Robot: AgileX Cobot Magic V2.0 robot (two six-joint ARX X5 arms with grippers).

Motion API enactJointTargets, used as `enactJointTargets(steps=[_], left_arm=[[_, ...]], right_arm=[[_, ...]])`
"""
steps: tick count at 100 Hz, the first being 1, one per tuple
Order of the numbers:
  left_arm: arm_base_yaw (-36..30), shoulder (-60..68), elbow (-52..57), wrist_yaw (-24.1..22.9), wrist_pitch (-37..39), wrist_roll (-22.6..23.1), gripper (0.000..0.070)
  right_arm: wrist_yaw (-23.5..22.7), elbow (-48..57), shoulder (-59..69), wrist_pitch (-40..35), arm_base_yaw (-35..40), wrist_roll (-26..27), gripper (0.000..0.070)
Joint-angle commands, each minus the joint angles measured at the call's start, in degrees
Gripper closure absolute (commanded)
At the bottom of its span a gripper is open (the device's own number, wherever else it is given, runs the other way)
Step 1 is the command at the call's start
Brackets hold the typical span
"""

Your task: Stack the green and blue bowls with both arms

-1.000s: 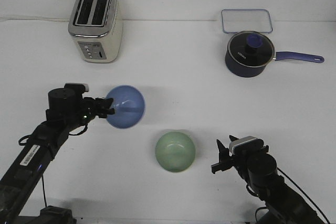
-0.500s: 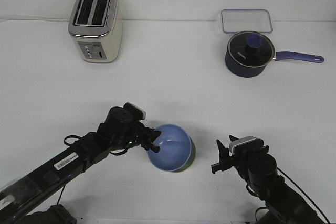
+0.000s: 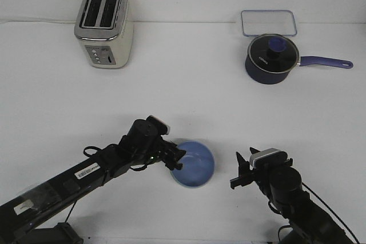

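The blue bowl [image 3: 196, 165] sits low at the front middle of the table, on the spot where the green bowl stood. The green bowl is hidden under it. My left gripper [image 3: 176, 159] reaches in from the left and is opening at the blue bowl's left rim. My right gripper [image 3: 238, 172] is open and empty, a short way to the right of the bowl and apart from it.
A cream toaster [image 3: 104, 27] stands at the back left. A dark navy saucepan [image 3: 270, 58] with a glass lid and purple handle stands at the back right, with a clear lidded container [image 3: 269, 22] behind it.
My left arm carried the blue bowl from the left, rightward and toward the front, and lowered it over the green bowl, which no longer shows. The right arm has not moved.
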Motion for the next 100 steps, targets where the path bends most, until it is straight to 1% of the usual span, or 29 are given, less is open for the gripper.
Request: enactJointTargets(steps=[1,9,20,32,39,43,46,50,51,53,55,56,58,59,70,78,88,100], left_arm=[[-0.3,0.3,1.2,-0.1,0.6,0.0,0.0278],[1.2,-1.0,1.3,-0.8,0.7,0.6,0.0278],[3.7,-4.2,1.4,-4.5,0.5,1.8,0.0278],[8.0,-9.9,1.4,-11.1,0.4,4.1,0.0279],[11.1,-14.2,1.4,-15.4,0.2,6.5,0.03],[12.9,-16.5,1.4,-17.0,0.0,7.8,0.0362],[14.3,-18.3,1.4,-17.7,-0.4,8.9,0.0442],[16.2,-20.7,1.4,-18.1,-1.2,10.4,0.0578],[16.7,-21.2,1.4,-18.1,-1.5,10.9,0.0628],[17.7,-22.4,1.4,-18.1,-2.2,11.5,0.07],[18.6,-23.4,1.4,-18.1,-2.9,11.9,0.0694],[19.1,-24.0,1.4,-18.1,-3.2,12.1,0.0678],[20.1,-25.0,1.4,-18.2,-4.2,12.2,0.069],[20.6,-25.6,1.4,-18.3,-4.7,12.2,0.069],[25.2,-31.1,0.8,-18.4,-10.4,13.2,0.0688],[27.6,-36.2,-2.3,-18.5,-10.0,14.0,0.0688],[29.9,-45.6,-10.4,-18.5,-4.7,15.0,0.0688],[31.8,-56.7,-20.7,-18.5,3.0,15.5,0.0688]], right_arm=[[0.0,0.1,0.3,0.5,0.5,0.6,0.0405],[0.0,0.1,0.3,0.5,0.5,0.5,0.0405],[0.4,0.1,0.3,0.5,0.4,0.5,0.0405],[2.7,0.1,0.3,0.6,0.5,-0.1,0.0406],[4.4,0.1,-0.1,1.1,0.5,-0.6,0.0424],[4.8,0.1,-0.6,1.7,0.5,-1.3,0.0443],[4.8,0.1,-1.1,2.3,0.5,-1.9,0.0461],[4.8,0.1,-1.9,3.0,0.5,-2.5,0.0498],[4.8,0.1,-2.1,3.1,0.5,-2.7,0.0514],[4.8,0.1,-2.7,3.4,0.5,-3.0,0.0557],[4.8,0.1,-3.2,3.6,0.5,-3.1,0.0609],[4.8,0.1,-3.5,3.6,0.5,-3.1,0.0637],[4.8,0.1,-4.1,3.6,0.4,-3.1,0.0692],[4.8,0.1,-4.4,3.6,0.5,-3.1,0.07],[6.2,0.0,-8.9,2.0,0.5,-3.1,0.07],[8.0,-0.4,-13.6,1.2,0.5,-3.3,0.07],[9.0,-2.1,-20.1,1.4,0.5,-6.0,0.07],[9.1,-3.7,-25.7,3.3,0.5,-6.3,0.07]])
